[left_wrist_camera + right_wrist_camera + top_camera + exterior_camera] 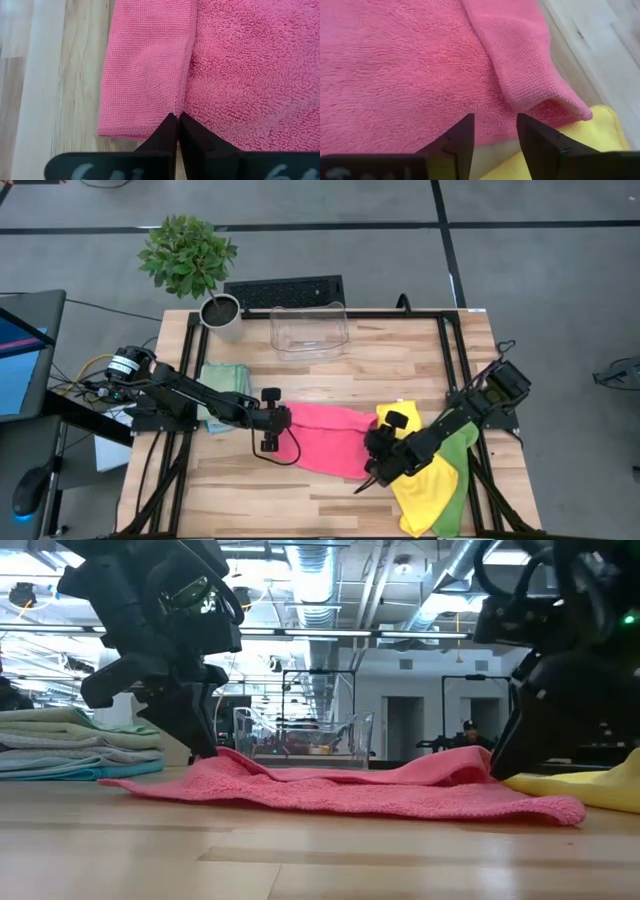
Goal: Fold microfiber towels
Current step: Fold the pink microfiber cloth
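Wooden table (pixel 330 375): pink towel (pixel 325 435), yellow towel (pixel 425 490), folded stack (pixel 225 380), clear bin (pixel 310 330), seemingly empty.

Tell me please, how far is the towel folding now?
Done: a stack of folded towels lies by the left arm. In hand: the pink towel, one edge turned over; the left gripper is shut on it, the right gripper open above it. Left: the yellow towel and green towel.

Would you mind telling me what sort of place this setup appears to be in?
Probably an open-plan lab or workshop in an industrial-style building: exposed ceiling ducts, a wooden table on a metal frame, and a keyboard and potted plant beside it.
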